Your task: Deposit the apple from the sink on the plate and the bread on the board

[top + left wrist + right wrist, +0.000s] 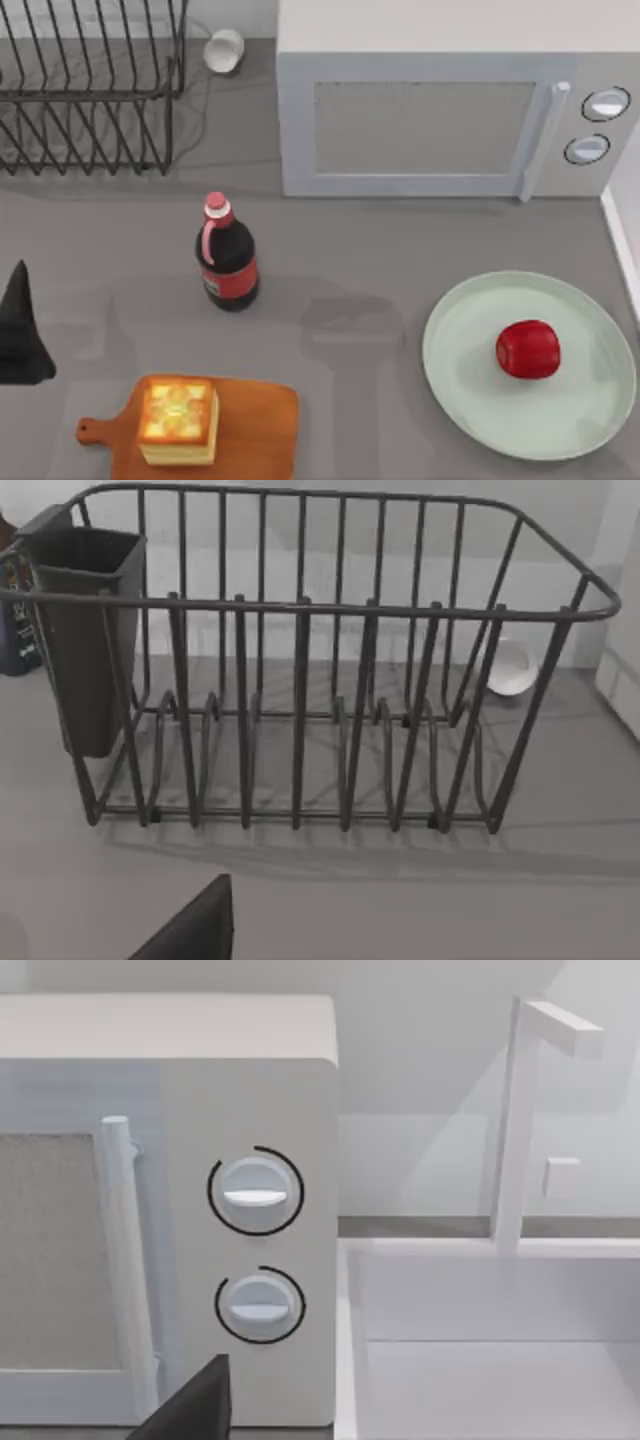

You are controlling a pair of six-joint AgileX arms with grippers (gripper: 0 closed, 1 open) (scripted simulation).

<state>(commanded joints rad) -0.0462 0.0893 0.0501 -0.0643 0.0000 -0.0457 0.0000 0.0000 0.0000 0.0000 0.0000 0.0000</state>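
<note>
The red apple [527, 349] lies on the pale green plate [470, 345] at the table's right, a little right of the plate's middle. The bread [178, 420], toasted side up, rests on the left half of the wooden board [255, 430] at the front left. My left gripper [20, 330] is a dark pointed shape at the left edge, apart from the board and holding nothing I can see. A dark part of my right gripper [190, 1410] faces the microwave's knobs, with the white sink [490, 1360] beside it.
A cola bottle [226, 255] stands left of the middle, behind the board. The microwave [440, 110] fills the back right. A wire dish rack [90, 90] with a dark utensil cup [85, 630] stands at the back left, a white cup [224, 50] beside it.
</note>
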